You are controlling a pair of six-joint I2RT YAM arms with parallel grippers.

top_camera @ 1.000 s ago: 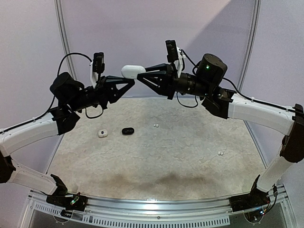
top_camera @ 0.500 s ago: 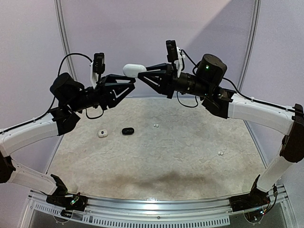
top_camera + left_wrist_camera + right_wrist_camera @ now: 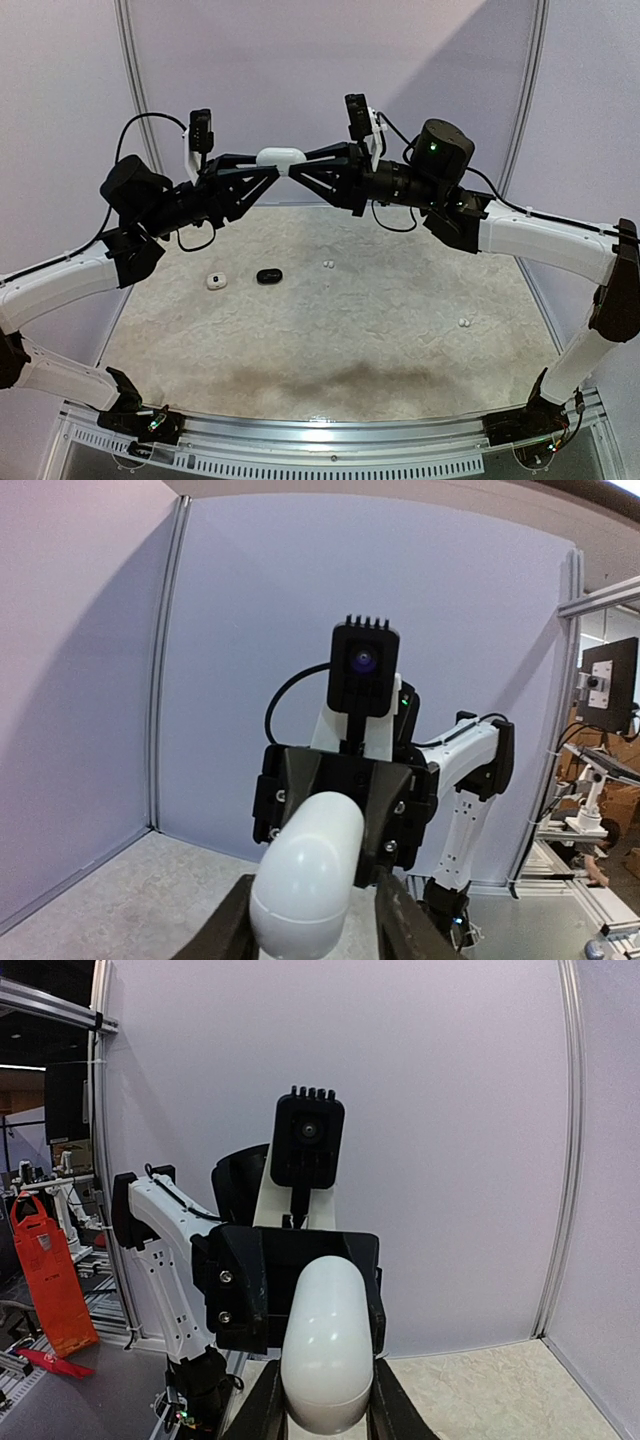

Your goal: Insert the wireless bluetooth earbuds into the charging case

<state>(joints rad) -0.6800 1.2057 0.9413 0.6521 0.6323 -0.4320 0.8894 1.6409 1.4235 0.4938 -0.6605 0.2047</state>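
White charging case [image 3: 280,157] aloft, long axis spanning both arms: right gripper [image 3: 296,163] clamps 1 end, left gripper [image 3: 268,165] straddles the other, clamped or not I can't tell. The earbuds [image 3: 327,265] lie on the desk [image 3: 380,330] below.

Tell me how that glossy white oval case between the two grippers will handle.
The glossy white oval charging case looks smooth and rounded, so it probably slips easily in the right gripper. Undented in the grip, it seems rigid. Set down, it could rock or skid.
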